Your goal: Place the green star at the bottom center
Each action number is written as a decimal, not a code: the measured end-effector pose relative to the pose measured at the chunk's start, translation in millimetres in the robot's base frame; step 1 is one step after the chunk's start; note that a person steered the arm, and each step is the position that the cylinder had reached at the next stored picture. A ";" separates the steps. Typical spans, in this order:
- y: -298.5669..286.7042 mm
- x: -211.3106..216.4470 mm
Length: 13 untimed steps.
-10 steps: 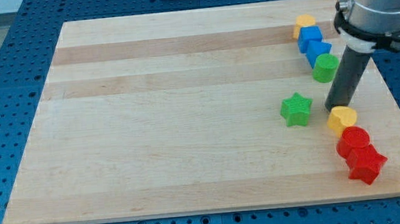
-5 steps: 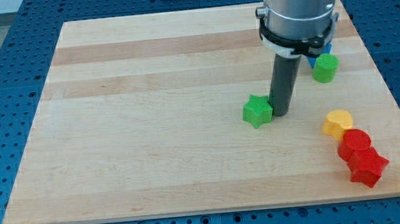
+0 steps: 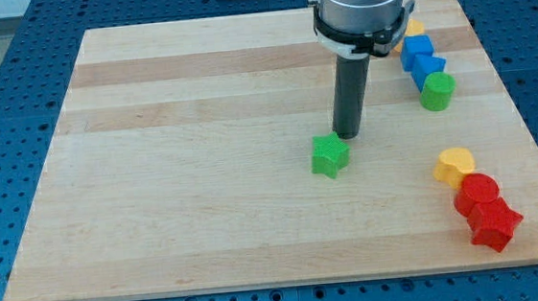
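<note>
The green star (image 3: 329, 156) lies on the wooden board (image 3: 204, 175), right of the board's middle. My tip (image 3: 347, 137) is at the star's upper right edge, touching or nearly touching it. The dark rod rises from there to the grey arm body at the view's top.
At the right edge lie a yellow heart-like block (image 3: 456, 166), a red round block (image 3: 477, 192) and a red star (image 3: 493, 223). At the upper right sit a yellow block (image 3: 415, 28), two blue blocks (image 3: 422, 59) and a green round block (image 3: 436, 90).
My tip swept from the right side towards the view's left, reached the green star and pushed it left and slightly down. The other blocks stayed nearly put.
</note>
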<state>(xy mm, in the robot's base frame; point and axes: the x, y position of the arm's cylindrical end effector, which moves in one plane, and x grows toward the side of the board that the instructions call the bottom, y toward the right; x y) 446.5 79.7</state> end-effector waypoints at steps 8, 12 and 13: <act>-46.1 30.2; -56.1 69.2; -63.0 88.1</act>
<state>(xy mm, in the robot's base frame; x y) 534.7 16.7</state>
